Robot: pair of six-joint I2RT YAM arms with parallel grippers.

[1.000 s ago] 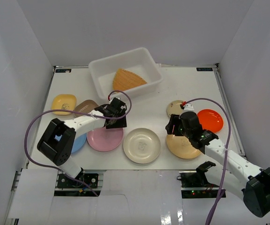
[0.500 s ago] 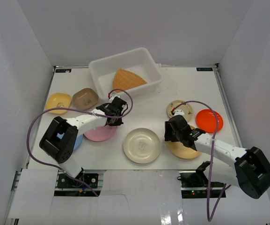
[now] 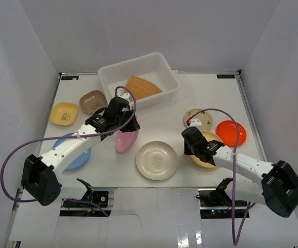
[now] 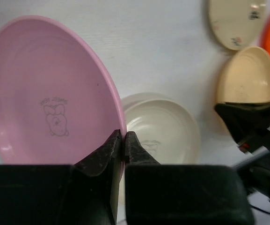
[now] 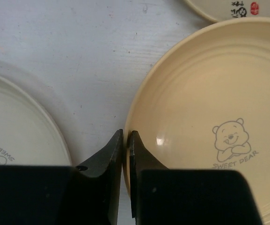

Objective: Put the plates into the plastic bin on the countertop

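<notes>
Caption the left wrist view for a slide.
Left end effector pinches the rim of the tilted pink plate, with a cream plate on the countertop behind it.

White countertop [image 3: 164, 118]: plastic bin [image 3: 159, 70] at far edge; yellow dish [image 3: 65, 114] and brown dish [image 3: 92, 102] far left; blue plate [image 3: 82, 157] near left; cream plate [image 3: 157, 160] near centre; beige plate [image 3: 198, 118], orange plate [image 3: 232, 132] right.

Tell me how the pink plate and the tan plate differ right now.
The pink plate is lifted and tilted steeply on edge in the left pincer; the tan plate lies far flatter in the right pincer. The pink plate's print is a small figure; the tan plate's is a bear over "SWEET DEAR". Both are round and pinched at the rim.
</notes>
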